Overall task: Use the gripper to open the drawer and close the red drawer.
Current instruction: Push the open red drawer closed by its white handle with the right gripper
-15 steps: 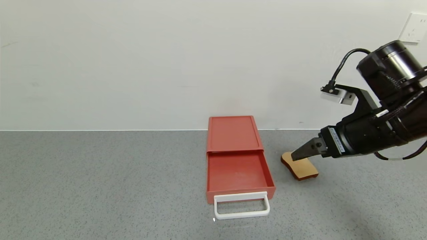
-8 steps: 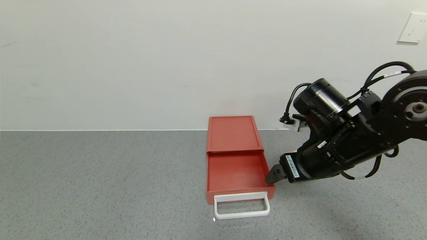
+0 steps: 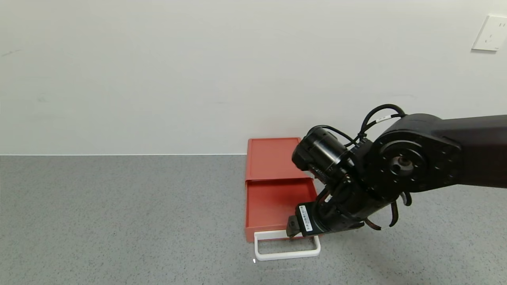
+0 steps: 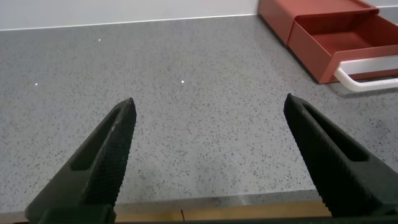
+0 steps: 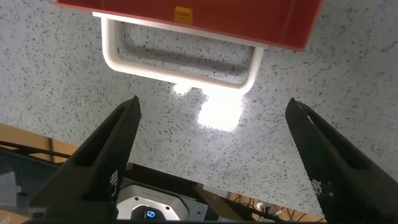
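Note:
The red drawer (image 3: 274, 159) stands on the grey table by the wall, its tray (image 3: 271, 202) slid out toward me, empty, with the white loop handle (image 3: 286, 255) at the front. My right gripper (image 3: 290, 229) hangs just above the tray's front right edge, by the handle. In the right wrist view it is open (image 5: 212, 104), with the handle (image 5: 180, 62) and the tray's red front (image 5: 186, 12) just beyond its fingertips. My left gripper (image 4: 209, 102) is open and empty over bare table, with the drawer (image 4: 329, 31) off to one side.
The grey speckled table (image 3: 119, 217) runs to the white wall. A white wall socket (image 3: 490, 33) is at the upper right. My right arm (image 3: 400, 164) covers the table to the right of the drawer.
My right arm has swung left and down, from over the tan bread slice to the tray's front edge by the handle. The bread slice is now hidden behind the arm. The drawer has not moved.

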You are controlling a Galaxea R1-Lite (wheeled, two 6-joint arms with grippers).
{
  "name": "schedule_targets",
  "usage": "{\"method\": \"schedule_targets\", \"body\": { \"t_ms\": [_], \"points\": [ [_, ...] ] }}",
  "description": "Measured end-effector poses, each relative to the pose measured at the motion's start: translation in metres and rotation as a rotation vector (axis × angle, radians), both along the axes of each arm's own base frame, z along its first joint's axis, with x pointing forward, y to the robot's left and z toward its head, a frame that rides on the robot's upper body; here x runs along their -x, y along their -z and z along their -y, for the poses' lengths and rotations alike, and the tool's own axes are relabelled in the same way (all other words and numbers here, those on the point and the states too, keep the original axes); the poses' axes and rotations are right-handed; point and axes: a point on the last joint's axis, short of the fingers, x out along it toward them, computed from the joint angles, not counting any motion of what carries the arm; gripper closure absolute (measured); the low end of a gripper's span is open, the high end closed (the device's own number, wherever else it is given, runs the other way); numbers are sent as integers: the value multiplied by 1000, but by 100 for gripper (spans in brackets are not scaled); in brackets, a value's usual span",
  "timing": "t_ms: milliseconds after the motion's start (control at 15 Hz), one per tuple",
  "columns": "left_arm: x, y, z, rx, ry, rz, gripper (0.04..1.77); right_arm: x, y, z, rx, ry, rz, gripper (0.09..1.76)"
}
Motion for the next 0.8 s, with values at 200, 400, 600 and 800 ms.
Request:
{"method": "schedule_targets", "body": {
  "t_ms": [200,400,600,800],
  "points": [
    [0,0,0,0,0,0,9,-3,11,-18,18,13,-19,14],
    [0,0,0,0,0,0,9,-7,22,-34,32,9,-22,14],
    [0,0,0,0,0,0,9,-10,30,-44,36,3,-24,14],
    [0,0,0,0,0,0,9,-13,35,-48,71,24,-39,14]
  ]
}}
